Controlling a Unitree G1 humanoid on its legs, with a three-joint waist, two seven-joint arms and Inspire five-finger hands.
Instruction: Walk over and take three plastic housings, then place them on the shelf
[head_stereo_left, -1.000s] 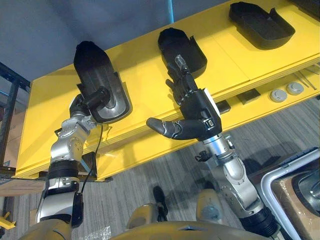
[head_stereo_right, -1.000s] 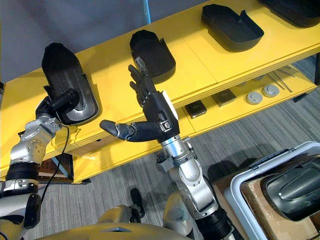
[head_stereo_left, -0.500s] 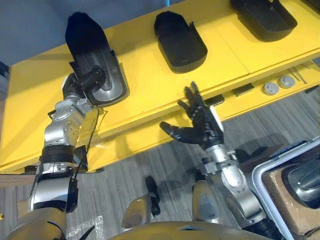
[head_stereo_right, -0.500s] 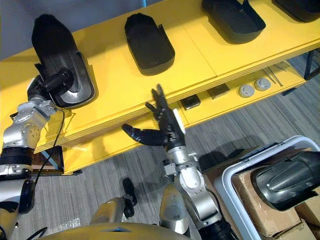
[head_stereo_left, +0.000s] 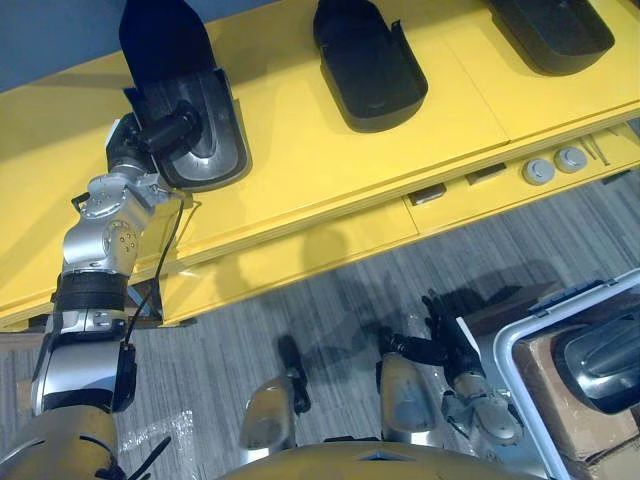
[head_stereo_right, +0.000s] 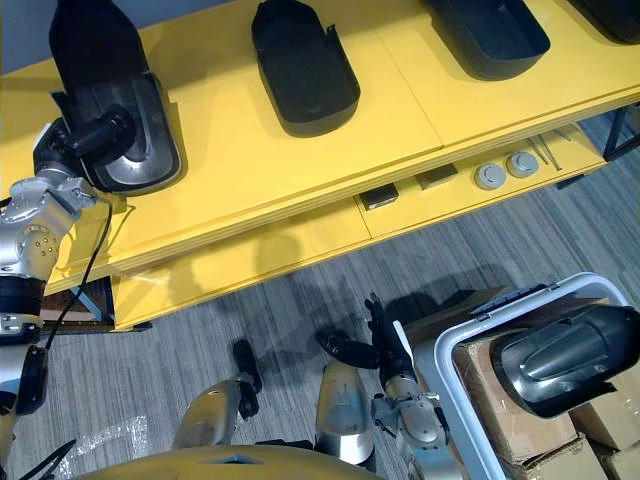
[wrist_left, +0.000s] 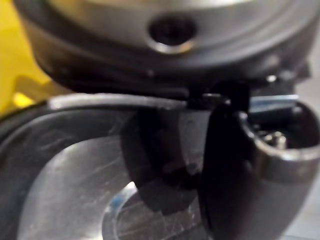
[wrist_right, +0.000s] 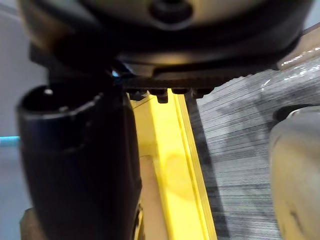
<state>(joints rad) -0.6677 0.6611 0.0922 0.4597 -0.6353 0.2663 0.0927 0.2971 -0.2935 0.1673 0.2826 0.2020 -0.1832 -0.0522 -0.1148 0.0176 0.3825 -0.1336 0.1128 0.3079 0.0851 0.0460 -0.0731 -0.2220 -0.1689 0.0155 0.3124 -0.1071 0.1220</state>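
Four dark plastic housings lie on the yellow shelf: a left one, a middle one, a right one and one partly in view at the far right. My left hand grips the near edge of the left housing, its thumb curled over the grey inner surface. My right hand hangs low over the floor with its fingers spread, open and holding nothing. A fifth housing rests in a white bin at the lower right.
The shelf's lower ledge carries two round metal discs and small dark plates. Cardboard boxes sit in the bin under the housing. Grey carpet lies between me and the shelf.
My right hand has dropped from shelf height to low beside my legs, still open. The left hand stays on the left housing. The whole view has shifted.
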